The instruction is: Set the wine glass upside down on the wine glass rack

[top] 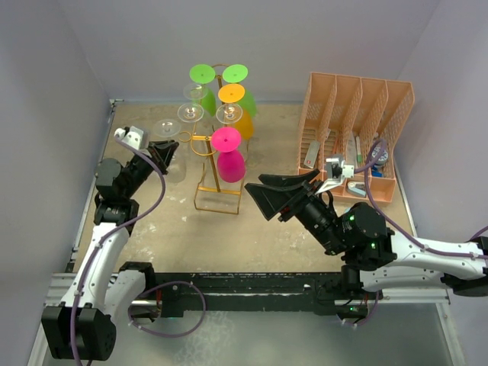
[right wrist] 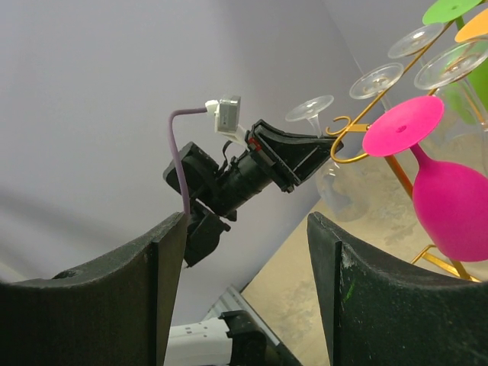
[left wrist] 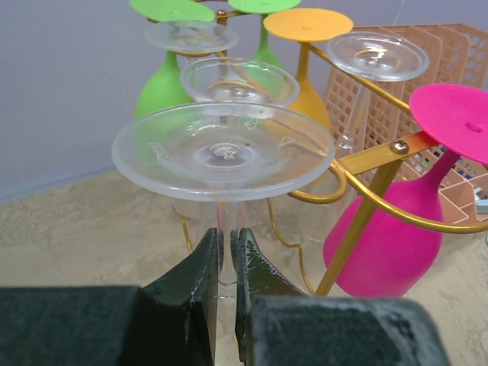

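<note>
Upside down, the clear wine glass (left wrist: 223,149) has its stem clenched between the left jaws, with its foot above them. Just beyond and right of those jaws, the wine glass rack (left wrist: 381,156) stands on the bench (top: 175,229), carrying a pink glass (left wrist: 389,244). The right jaws gape, released, well apart.

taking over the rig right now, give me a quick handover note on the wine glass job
Left pincer: shut on the stem of the clear wine glass, held base up, bowl down.
Right pincer: open, empty, hovering to the right of the rack.
Wine glass rack: back centre, with other glasses hanging on it. The held glass is just beside its free left hook, apparently not on it yet.
Done: pick-up and inversion.
Left: slide the stem into the hook, release, back off.
</note>
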